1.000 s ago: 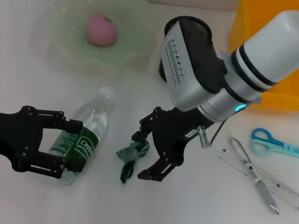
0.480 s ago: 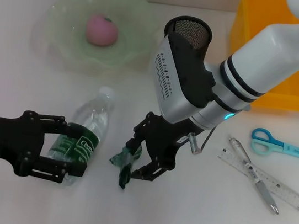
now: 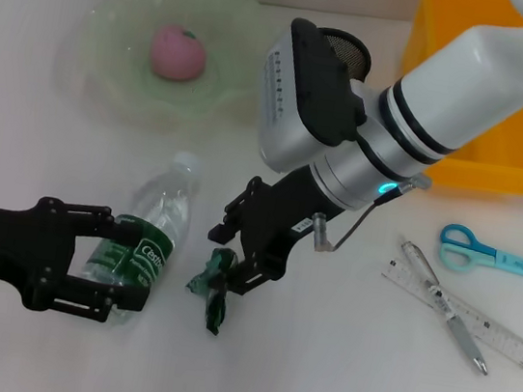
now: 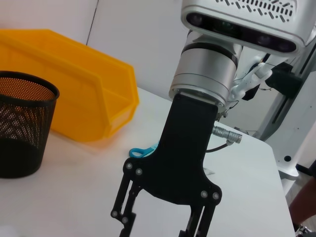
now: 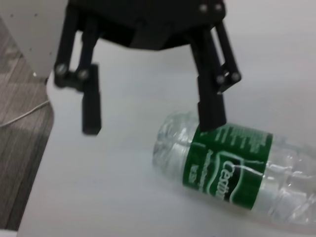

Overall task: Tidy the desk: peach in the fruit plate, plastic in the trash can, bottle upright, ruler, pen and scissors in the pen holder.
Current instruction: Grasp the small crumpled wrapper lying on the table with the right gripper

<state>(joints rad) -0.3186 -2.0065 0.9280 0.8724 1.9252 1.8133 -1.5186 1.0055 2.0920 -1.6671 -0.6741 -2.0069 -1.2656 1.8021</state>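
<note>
Lying flat on the worktop (image 3: 333,382), the bottle (image 3: 143,238) is pointing its cap toward the plate (image 3: 101,86).
Left gripper (image 3: 115,268) fingers are straddling its base, apart; right gripper (image 3: 225,259) fingers are closing on the plastic (image 3: 212,287).

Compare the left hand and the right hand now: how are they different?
The left hand is open around the lying bottle, low over the table; the right hand is closing on the green plastic, pointing down at it. The left arm is black, the right arm white and grey. Both hands have black linkage fingers.
</note>
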